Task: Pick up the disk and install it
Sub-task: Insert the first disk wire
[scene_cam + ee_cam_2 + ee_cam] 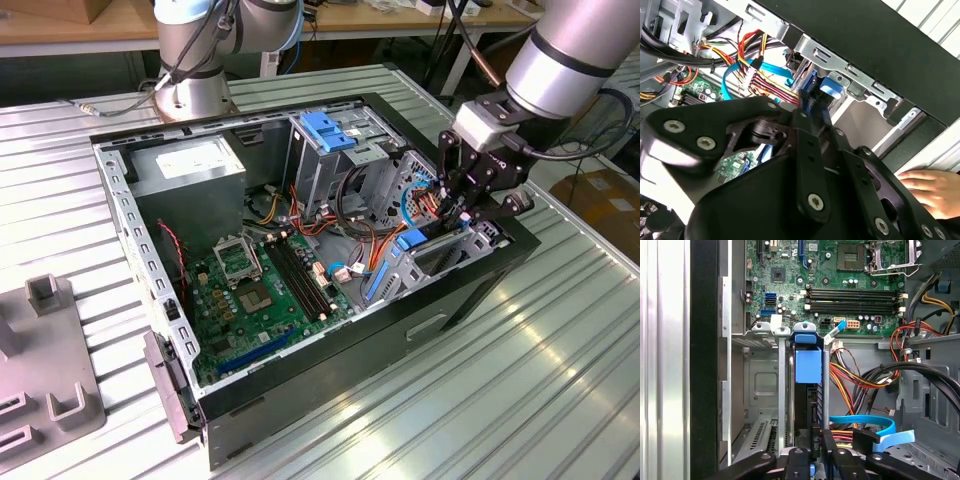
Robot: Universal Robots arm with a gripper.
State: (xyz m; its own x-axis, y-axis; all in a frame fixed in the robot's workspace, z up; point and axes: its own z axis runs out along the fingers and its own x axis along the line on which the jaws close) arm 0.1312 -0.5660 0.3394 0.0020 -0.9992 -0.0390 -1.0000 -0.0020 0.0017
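Disk going into the bay at the case's right corner

I see my hand [468,200] clamped narrow on the disk [808,390], which stands on edge in its metal slot beside the computer case [480,275] wall; cables [865,377] crowd the other side, and a person's hand [930,187] rests just outside.

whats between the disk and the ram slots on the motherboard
In the first wrist view, the disk stands on edge in its bay; between it and the ram slots lie the bay's metal rim and a small blue-tipped cable connector.
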